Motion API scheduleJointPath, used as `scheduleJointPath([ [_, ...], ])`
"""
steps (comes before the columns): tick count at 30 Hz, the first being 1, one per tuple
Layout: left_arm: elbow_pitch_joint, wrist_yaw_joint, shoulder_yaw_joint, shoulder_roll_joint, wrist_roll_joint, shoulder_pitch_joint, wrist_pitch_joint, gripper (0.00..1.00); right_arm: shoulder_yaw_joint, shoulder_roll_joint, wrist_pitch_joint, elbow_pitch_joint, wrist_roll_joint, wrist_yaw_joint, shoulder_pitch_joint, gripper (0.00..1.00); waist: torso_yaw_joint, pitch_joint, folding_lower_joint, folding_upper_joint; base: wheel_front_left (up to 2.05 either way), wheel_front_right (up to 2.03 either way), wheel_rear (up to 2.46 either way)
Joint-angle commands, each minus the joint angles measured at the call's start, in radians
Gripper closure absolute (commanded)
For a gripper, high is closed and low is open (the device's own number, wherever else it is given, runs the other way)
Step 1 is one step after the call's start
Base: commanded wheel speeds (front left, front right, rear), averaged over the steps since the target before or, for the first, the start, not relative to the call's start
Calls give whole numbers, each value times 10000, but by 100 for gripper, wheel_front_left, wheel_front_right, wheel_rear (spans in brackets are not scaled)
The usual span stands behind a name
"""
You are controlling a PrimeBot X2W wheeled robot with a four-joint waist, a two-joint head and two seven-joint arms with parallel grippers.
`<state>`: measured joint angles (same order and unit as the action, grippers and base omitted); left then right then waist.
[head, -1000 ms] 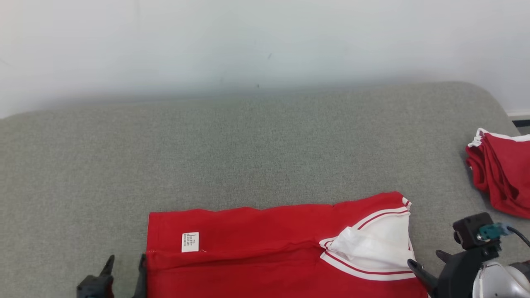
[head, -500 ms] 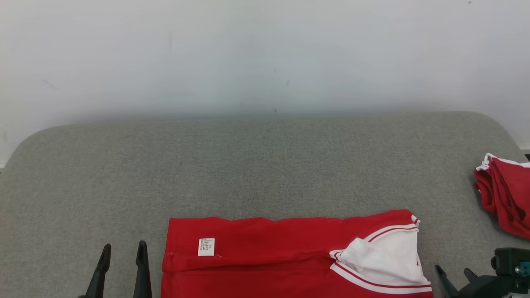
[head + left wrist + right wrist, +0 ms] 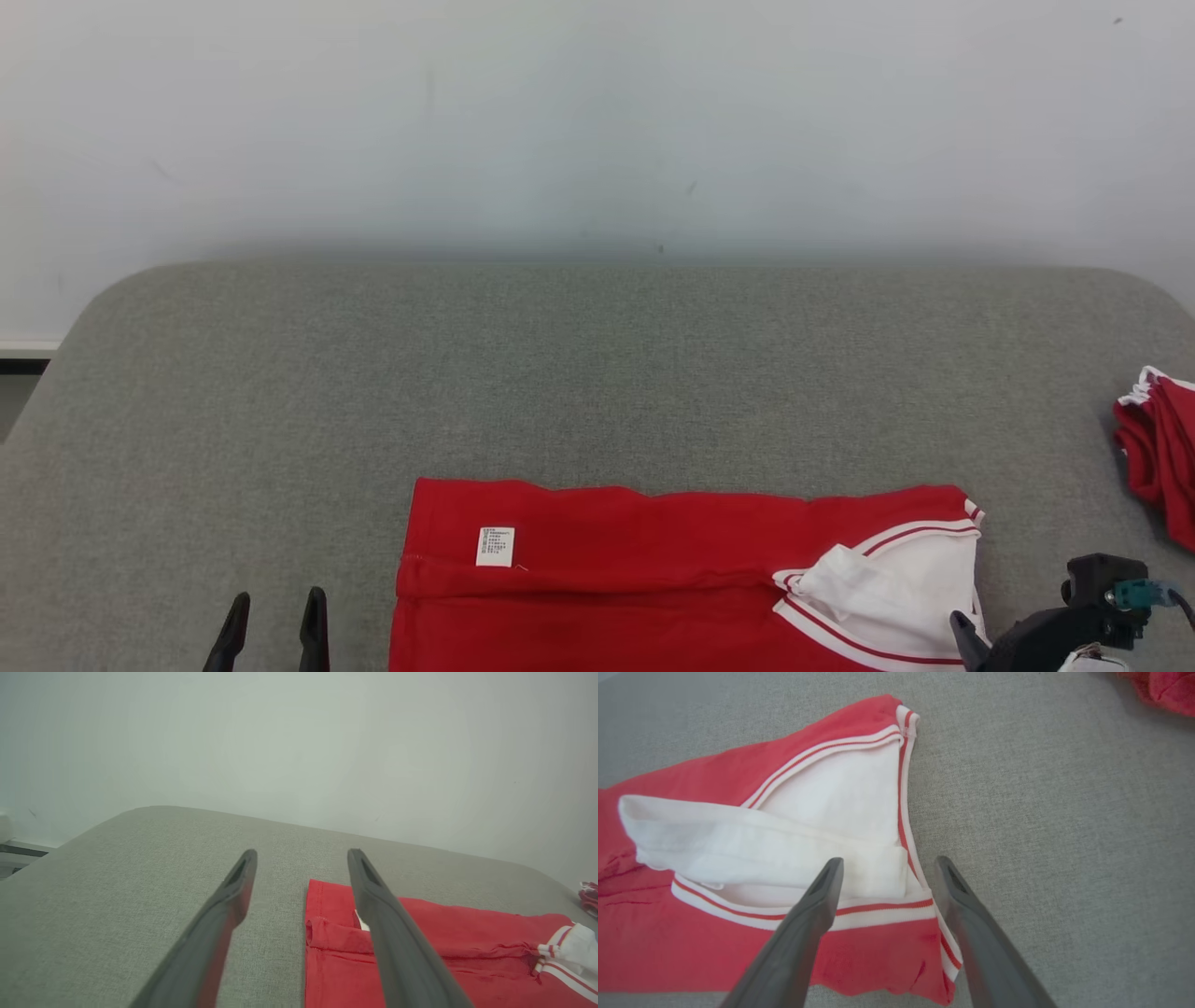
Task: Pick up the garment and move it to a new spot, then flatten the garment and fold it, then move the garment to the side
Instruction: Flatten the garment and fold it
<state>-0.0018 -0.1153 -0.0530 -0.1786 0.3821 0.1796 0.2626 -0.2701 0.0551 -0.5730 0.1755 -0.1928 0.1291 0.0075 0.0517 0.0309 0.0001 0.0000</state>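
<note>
While the red garment (image 3: pixel 653 579) is laid flat at the near edge of the grey cushion (image 3: pixel 597 373), its white-trimmed neckline is turned toward the cushion's right end. The left gripper (image 3: pixel 273 605) is held spread and empty over the cushion's near left part. The right gripper (image 3: pixel 887 861) is likewise spread, nothing clasped, at the cushion's near right. A red pile (image 3: pixel 1158 448) is seen at the cushion's right end.

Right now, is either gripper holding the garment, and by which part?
Nothing is held. The left gripper stands open beside the garment; the right gripper is open by its striped end.
</note>
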Motion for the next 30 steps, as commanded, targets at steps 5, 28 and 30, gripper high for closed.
scheduleJointPath([
  [5,81,-121,-10,222,-62,-21,31,0,-446,270,-221,546,770,22,-459,0,414,-209,-1,0,0,0,0],
  [28,309,-151,-253,182,-63,-277,32,0,-635,-53,213,2365,860,23,-1123,100,903,-604,-1,0,0,0,0],
  [30,337,-151,-259,201,-26,-292,32,0,-859,-8,344,2325,977,23,-1216,100,854,-569,-1,0,0,0,0],
])
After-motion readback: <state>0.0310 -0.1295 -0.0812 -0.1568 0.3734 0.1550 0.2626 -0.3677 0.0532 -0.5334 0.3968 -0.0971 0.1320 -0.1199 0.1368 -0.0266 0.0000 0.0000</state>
